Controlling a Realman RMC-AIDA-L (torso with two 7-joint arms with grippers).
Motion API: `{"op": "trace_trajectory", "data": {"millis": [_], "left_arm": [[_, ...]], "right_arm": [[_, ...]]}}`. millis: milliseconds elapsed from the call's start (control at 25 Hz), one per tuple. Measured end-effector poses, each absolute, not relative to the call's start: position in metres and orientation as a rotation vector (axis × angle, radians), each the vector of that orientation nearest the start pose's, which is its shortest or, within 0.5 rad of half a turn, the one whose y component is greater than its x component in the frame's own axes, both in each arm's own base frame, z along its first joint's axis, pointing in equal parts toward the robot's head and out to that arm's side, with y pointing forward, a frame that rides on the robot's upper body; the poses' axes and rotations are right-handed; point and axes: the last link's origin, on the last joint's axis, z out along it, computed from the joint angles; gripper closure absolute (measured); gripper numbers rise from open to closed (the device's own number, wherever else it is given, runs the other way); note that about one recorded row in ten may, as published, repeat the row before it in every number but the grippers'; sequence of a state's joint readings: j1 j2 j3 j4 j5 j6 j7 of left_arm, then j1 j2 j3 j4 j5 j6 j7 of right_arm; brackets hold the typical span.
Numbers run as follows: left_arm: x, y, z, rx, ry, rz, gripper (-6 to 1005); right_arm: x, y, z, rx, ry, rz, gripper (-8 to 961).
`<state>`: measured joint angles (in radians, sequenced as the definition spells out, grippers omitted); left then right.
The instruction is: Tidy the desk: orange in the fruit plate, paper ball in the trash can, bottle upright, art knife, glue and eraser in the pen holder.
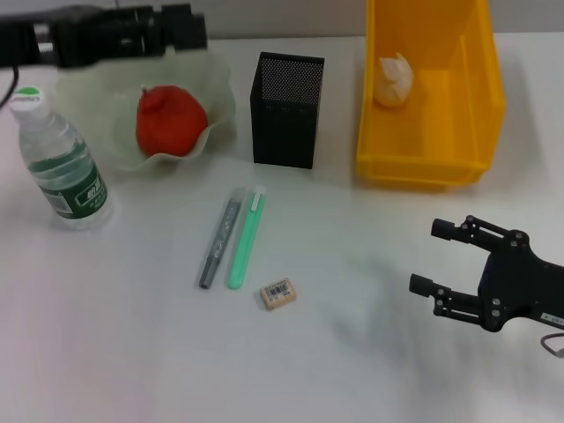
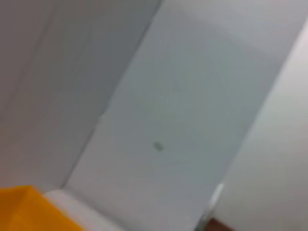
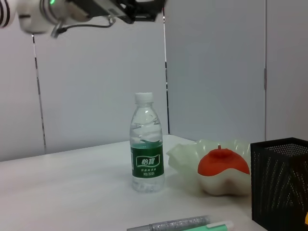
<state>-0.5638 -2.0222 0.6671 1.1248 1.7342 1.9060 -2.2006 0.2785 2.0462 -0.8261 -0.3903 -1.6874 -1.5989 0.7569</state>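
Right gripper (image 1: 448,257) is low over the desk at the near right, jaws spread, nothing between them. Left gripper (image 1: 181,25) is up high at the far left, above the plate (image 1: 216,88); can't tell its jaw state.

Done, by the look of it: orange (image 1: 170,119) in the plate, paper ball (image 1: 394,79) in the bin (image 1: 423,167), bottle (image 1: 62,159) upright at the far left.

Left on the desk: eraser (image 1: 278,294), a green stick (image 1: 246,238) and a grey glittery stick (image 1: 219,240). The two sticks lie side by side, nearly touching, in front of the holder (image 1: 286,110). Which one is the knife and which the glue I can't tell.

Eraser sits just right of the sticks' near ends, well left of the right gripper. Handling guess: light, stiff block, slightly grippy, not fragile. Low profile, so fingers have to come down almost to the desk. Pinch across the short sides. Sticker face may be slicker.

Sticks: light, rigid, likely to roll. Grip mid-length, across the width, one at a time.

Surface is a plain white matte desk (image 1: 352,352), flat. Behind it, pale wall panels (image 3: 216,72).
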Motion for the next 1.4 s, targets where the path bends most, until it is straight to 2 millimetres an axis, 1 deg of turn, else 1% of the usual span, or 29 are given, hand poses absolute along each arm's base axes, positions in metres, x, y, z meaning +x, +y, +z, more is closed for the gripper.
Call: {"op": "trace_trajectory", "data": {"millis": [80,200,400,520,640,680,720,760,800,840,880,1000,1120,1160,1200,1240,1280,1320,1400], "left_arm": [[-0.167,0.345,0.117,-2.732,-1.089,-0.946,214],[-0.162,0.355,0.117,-2.724,-1.168,-0.878,214],[-0.141,0.365,0.110,-2.771,-1.206,-0.720,214],[-0.128,0.373,0.102,-2.767,-1.234,-0.554,214],[-0.128,0.373,0.102,-2.767,-1.234,-0.554,214],[-0.123,0.376,0.096,-2.759,-1.249,-0.475,214],[-0.113,0.380,0.080,-2.753,-1.265,-0.311,214],[-0.111,0.381,0.074,-2.753,-1.267,-0.256,214],[-0.111,0.381,0.074,-2.753,-1.267,-0.256,214],[-0.104,0.383,0.061,-2.746,-1.263,-0.117,215],[-0.102,0.383,0.059,-2.746,-1.260,-0.098,215],[-0.092,0.385,0.046,-2.728,-1.239,0.038,215],[-0.087,0.387,0.039,-2.706,-1.223,0.118,215],[-0.087,0.387,0.039,-2.706,-1.223,0.118,215],[-0.083,0.388,0.031,-2.695,-1.205,0.192,215],[-0.082,0.388,0.029,-2.695,-1.200,0.210,215],[-0.079,0.388,0.022,-2.690,-1.178,0.271,215],[-0.079,0.388,0.022,-2.690,-1.178,0.271,215],[-0.078,0.387,0.016,-2.683,-1.160,0.317,215]], "right_arm": [[0.320,0.240,-0.023,-2.557,0.321,0.832,177],[0.320,0.239,-0.024,-2.554,0.318,0.831,177],[0.320,0.238,-0.024,-2.553,0.320,0.831,177],[0.320,0.238,-0.025,-2.552,0.320,0.832,176],[0.320,0.238,-0.025,-2.552,0.317,0.831,176],[0.320,0.238,-0.025,-2.552,0.314,0.830,176],[0.320,0.238,-0.025,-2.552,0.311,0.829,176],[0.320,0.238,-0.025,-2.552,0.309,0.828,176],[0.320,0.238,-0.025,-2.552,0.308,0.828,176],[0.320,0.238,-0.025,-2.552,0.308,0.828,176],[0.320,0.238,-0.025,-2.552,0.308,0.828,176],[0.320,0.238,-0.025,-2.551,0.307,0.829,176],[0.320,0.238,-0.024,-2.550,0.307,0.830,176],[0.320,0.238,-0.024,-2.550,0.307,0.829,176],[0.320,0.239,-0.024,-2.550,0.307,0.830,176],[0.320,0.239,-0.025,-2.550,0.306,0.830,176],[0.320,0.239,-0.025,-2.550,0.306,0.830,176],[0.320,0.239,-0.025,-2.550,0.306,0.830,176],[0.320,0.239,-0.025,-2.551,0.305,0.830,176]]}}
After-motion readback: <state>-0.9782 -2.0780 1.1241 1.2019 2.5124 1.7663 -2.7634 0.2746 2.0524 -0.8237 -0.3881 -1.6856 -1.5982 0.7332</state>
